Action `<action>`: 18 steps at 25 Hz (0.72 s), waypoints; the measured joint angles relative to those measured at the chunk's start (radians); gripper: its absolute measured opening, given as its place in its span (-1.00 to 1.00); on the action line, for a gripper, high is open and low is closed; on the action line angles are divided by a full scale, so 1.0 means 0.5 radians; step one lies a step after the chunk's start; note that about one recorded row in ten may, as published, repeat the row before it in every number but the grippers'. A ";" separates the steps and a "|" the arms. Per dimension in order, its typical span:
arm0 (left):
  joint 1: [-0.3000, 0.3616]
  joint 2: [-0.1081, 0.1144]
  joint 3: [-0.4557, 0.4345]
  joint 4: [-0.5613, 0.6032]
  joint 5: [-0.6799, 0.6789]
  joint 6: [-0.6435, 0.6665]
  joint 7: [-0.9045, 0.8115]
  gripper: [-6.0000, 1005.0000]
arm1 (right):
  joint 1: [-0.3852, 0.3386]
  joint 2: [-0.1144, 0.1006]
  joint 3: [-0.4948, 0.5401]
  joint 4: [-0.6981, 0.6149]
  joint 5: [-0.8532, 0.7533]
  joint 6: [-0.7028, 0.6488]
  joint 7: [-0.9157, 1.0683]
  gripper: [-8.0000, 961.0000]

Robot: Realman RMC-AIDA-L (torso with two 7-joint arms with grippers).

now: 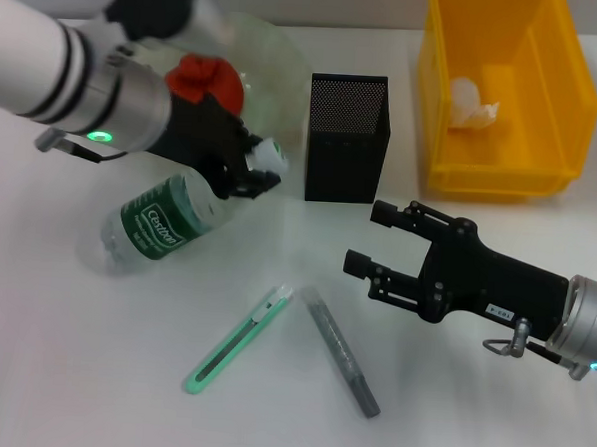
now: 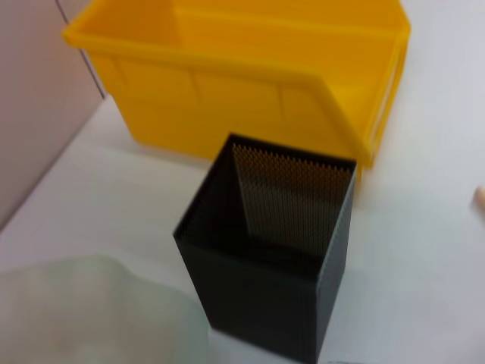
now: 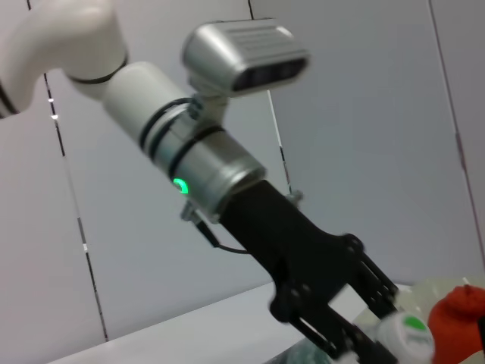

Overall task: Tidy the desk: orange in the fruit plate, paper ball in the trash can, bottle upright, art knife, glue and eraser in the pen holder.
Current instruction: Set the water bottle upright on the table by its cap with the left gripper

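Black fingers of the left claw [image 1: 249,171] clamp the white-capped neck of the bottle [image 1: 158,226], which lies tilted on the worktop [image 1: 70,372]; its arm hides much of the fruit plate [image 1: 262,51]. Right claw [image 1: 370,239] hangs spread, holding nothing.

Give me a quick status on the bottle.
Left gripper shut on bottle cap, bottle lying down. Right gripper open, hovering beside glue. Pen holder close by.
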 joint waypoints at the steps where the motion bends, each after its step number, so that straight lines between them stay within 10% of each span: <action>1: 0.023 0.000 -0.029 0.016 -0.036 0.007 0.017 -0.14 | 0.002 0.000 0.000 0.000 0.006 0.001 0.000 0.54; 18: 0.426 0.010 -0.507 0.135 -0.669 0.106 0.382 -0.14 | 0.046 0.000 0.000 0.011 0.012 0.004 0.001 0.54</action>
